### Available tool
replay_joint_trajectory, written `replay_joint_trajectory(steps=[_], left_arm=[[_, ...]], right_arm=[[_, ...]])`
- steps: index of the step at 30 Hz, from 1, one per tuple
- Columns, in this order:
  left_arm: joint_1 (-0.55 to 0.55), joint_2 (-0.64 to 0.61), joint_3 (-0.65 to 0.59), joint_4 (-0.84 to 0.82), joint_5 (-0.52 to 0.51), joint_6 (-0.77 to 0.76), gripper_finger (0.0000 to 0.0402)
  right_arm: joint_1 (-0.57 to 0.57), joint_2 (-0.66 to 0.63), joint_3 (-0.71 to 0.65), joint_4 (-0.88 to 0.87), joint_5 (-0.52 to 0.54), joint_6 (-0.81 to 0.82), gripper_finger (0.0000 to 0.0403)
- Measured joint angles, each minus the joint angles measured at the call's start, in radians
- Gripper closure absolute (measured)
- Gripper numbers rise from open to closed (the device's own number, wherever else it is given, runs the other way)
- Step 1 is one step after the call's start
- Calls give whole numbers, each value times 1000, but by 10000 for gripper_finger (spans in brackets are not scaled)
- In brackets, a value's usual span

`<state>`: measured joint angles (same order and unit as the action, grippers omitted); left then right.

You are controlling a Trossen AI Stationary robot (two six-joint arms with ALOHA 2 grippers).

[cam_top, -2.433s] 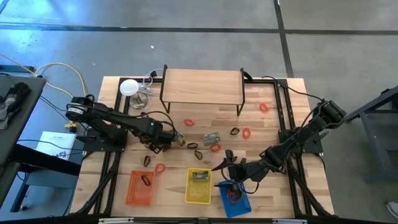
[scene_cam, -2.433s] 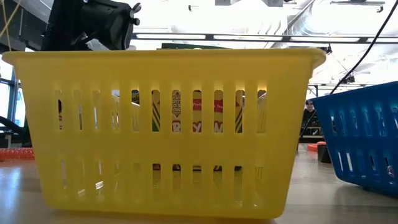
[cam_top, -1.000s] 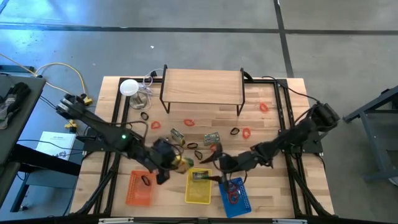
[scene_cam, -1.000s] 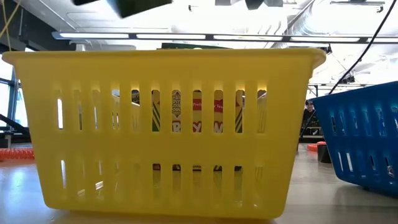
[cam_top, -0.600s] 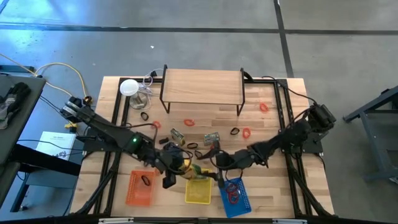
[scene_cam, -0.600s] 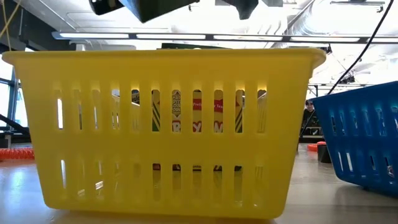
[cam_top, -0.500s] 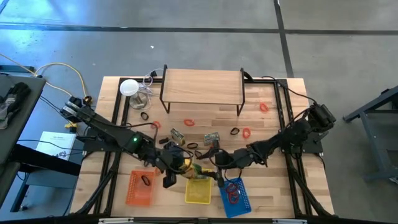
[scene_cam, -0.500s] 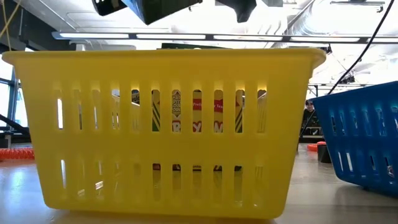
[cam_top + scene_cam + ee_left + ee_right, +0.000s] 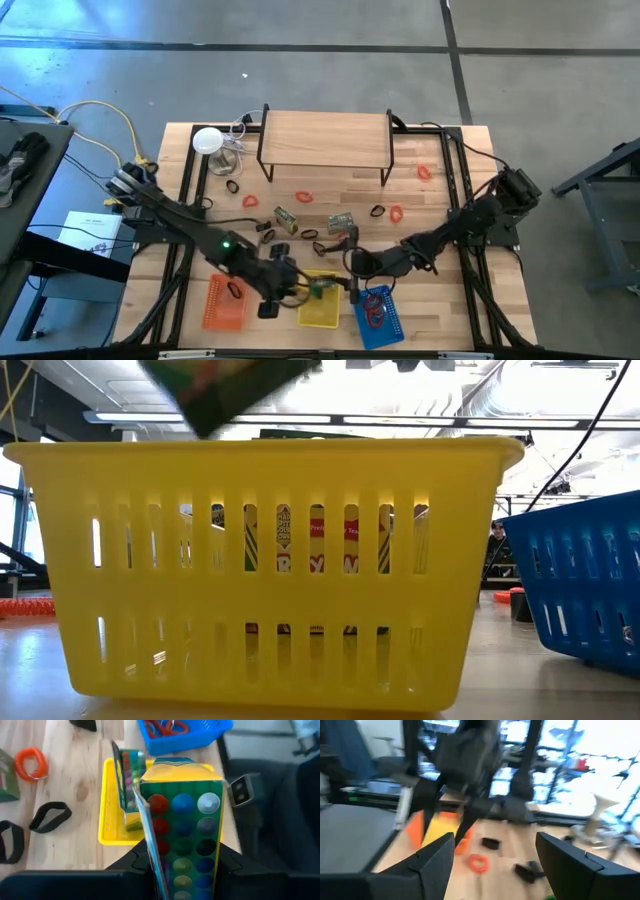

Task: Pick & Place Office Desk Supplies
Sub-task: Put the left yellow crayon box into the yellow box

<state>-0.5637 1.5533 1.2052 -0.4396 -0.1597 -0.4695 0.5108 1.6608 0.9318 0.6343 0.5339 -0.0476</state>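
Holding a green packet printed with rows of coloured dots, my left jaws are clamping it above the yellow basket, where a second packet is already lying. Three baskets are lining the bench's near edge: orange, yellow, blue. My right jaws are hanging wide and empty, just beside them, among scattered red bands and black clips.

Three baskets sit in a row at the table's lower edge (shelf at upper centre).
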Motion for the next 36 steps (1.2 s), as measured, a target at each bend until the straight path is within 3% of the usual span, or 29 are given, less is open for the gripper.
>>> replay_joint_trajectory(steps=[6,13,16,27,36], left_arm=[[-3,118,99,7,58,62,301],[-32,265,329,-262,21,89,301],[-23,305,386,-299,20,100,301],[52,338,403,-352,20,176,301],[82,371,407,-327,39,176,301]], right_arm=[[54,0,0,27,142,-97,135],[101,0,0,38,232,-133,135],[128,0,0,45,286,-139,135],[215,0,0,55,496,-191,135],[232,0,0,51,515,-193,135]])
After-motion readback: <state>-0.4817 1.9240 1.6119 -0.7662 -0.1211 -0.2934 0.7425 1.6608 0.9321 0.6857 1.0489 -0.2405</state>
